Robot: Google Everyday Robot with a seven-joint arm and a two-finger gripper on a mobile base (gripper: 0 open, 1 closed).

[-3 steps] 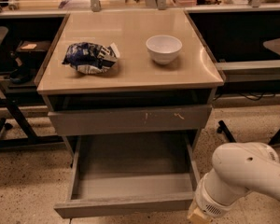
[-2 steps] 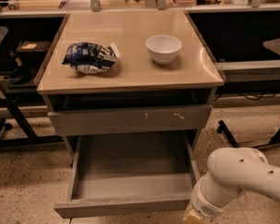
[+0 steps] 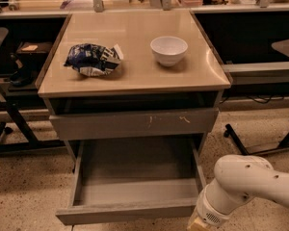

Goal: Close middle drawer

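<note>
The middle drawer (image 3: 135,196) is pulled far out of the cabinet, with its grey box interior showing and its plain flat front (image 3: 127,211) facing me at the bottom. Above it is the drawer front with pale orange scratch marks (image 3: 135,124), out a little. My white arm (image 3: 245,182) comes in from the lower right. My gripper (image 3: 196,224) is at the bottom edge of the view, right by the open drawer's front right corner, and most of it is cut off.
On the tan cabinet top (image 3: 135,71) lie a blue and white crumpled bag (image 3: 92,59) and a white bowl (image 3: 168,49). Dark desks and chair legs stand on both sides. A speckled floor (image 3: 29,196) lies around the cabinet.
My arm has moved a little to the left, bringing the gripper end closer to the drawer's front right corner. The drawer has not moved.
</note>
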